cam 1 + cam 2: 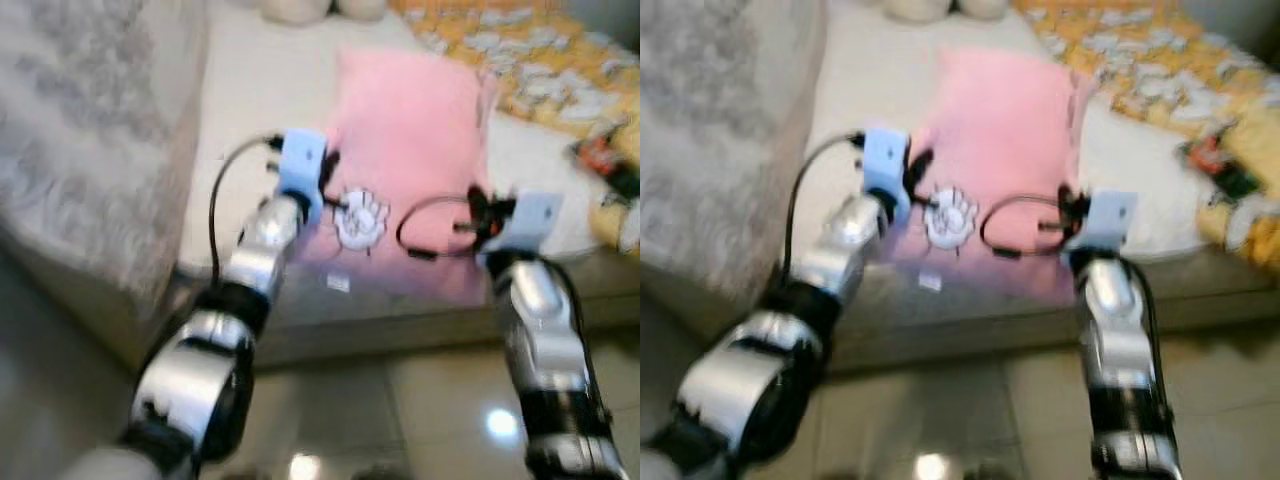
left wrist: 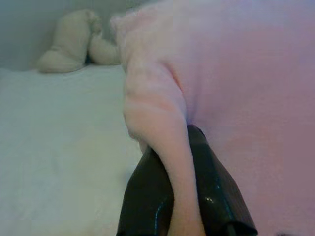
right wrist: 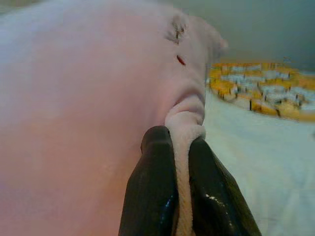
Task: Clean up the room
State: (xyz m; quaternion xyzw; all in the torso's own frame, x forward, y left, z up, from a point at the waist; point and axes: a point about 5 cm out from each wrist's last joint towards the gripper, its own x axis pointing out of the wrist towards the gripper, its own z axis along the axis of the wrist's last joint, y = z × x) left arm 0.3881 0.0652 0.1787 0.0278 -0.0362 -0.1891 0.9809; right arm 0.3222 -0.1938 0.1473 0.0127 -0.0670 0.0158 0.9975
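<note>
At the far left a grey patterned blanket (image 1: 90, 130) hangs down over the edge of the bed (image 1: 240, 90), which is covered in a pale sheet. At the head of the bed lies a cream plush toy (image 2: 69, 42).

The left gripper (image 2: 184, 194) has its jaws clamped on the left side edge of a pink pillow (image 1: 410, 150), with a fold of the fabric pinched between the two black fingers (image 2: 147, 196). The pillow is held up off the bed, its long axis running from the near edge of the mattress away toward the head of the bed. Its near end, beside the grippers, bears a white paw-like print (image 1: 360, 218).

The right gripper (image 3: 182, 191) has its jaws clamped on the pillow's right side edge, a rolled hem squeezed between them.

Further right, an orange and white patterned quilt (image 1: 530, 60) lies crumpled across the bed, with a small dark and red object (image 1: 605, 160), too blurred to name, beside it.
</note>
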